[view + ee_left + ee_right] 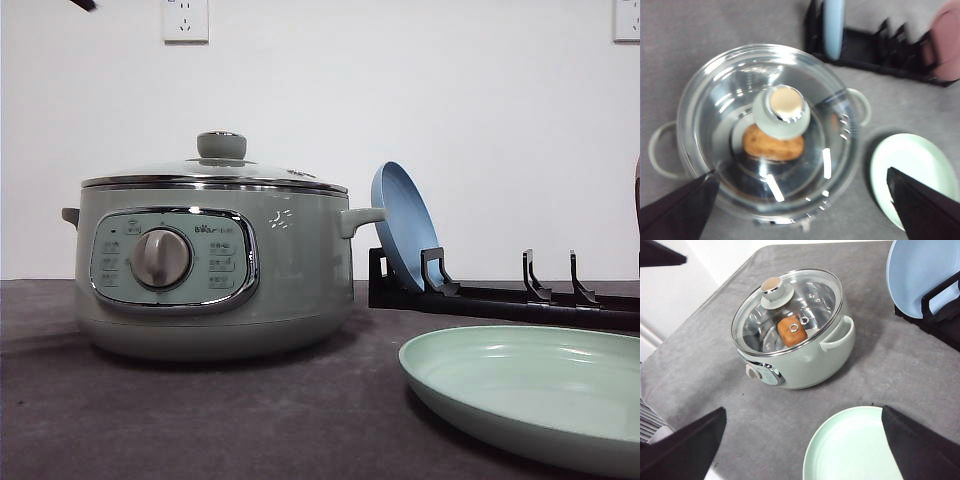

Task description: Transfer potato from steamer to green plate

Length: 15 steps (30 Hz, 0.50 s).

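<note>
The steamer [215, 265] stands at the table's left, its glass lid [767, 130] shut with the knob [785, 107] on top. Through the glass the potato [772, 142] lies on the steamer's floor, also seen as the potato [791, 331] in the right wrist view. The green plate [530, 385] lies bare at the front right. My left gripper [801, 172] hangs open well above the lid, one finger on each side of the pot. My right gripper [804, 410] is open too, high over the table between the steamer [805, 365] and the green plate [855, 447].
Behind the green plate, a black dish rack [500, 300] holds a blue plate [405, 225] on edge, close to the steamer's right handle [362, 218]. A maroon object [947, 45] stands at the rack's far end. A white wall lies behind.
</note>
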Available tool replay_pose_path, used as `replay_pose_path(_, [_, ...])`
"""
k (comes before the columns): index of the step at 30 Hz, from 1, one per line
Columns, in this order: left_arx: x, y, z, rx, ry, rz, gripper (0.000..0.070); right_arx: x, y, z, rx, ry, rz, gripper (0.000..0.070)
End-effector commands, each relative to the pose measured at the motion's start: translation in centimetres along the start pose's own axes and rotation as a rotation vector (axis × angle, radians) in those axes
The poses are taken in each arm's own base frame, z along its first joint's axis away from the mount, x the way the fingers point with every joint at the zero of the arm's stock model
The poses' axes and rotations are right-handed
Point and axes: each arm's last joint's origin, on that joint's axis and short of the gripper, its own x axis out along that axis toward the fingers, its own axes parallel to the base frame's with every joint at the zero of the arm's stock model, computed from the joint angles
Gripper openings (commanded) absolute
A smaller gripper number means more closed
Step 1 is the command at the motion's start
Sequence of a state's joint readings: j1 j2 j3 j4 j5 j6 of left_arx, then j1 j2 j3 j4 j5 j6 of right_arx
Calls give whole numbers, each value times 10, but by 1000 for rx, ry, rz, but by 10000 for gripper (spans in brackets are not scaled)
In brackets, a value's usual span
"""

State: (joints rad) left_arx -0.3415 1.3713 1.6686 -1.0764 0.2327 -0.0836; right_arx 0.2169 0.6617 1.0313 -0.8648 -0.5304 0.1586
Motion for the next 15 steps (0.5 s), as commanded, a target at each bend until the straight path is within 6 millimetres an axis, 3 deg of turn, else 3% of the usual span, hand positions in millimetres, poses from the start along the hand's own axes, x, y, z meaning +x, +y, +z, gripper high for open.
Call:
replay_pose_path(1, [11,-2,12,27,20,16,700,-2,3,4,-4,-19,11,630])
replay_pose_path(8, [64,-3,35,74,107,31,700,-2,3,4,-4,-19,10,630])
replay_pose_path(15, [112,-2,40,146,145,80,700,-2,3,4,-4,-19,10,630])
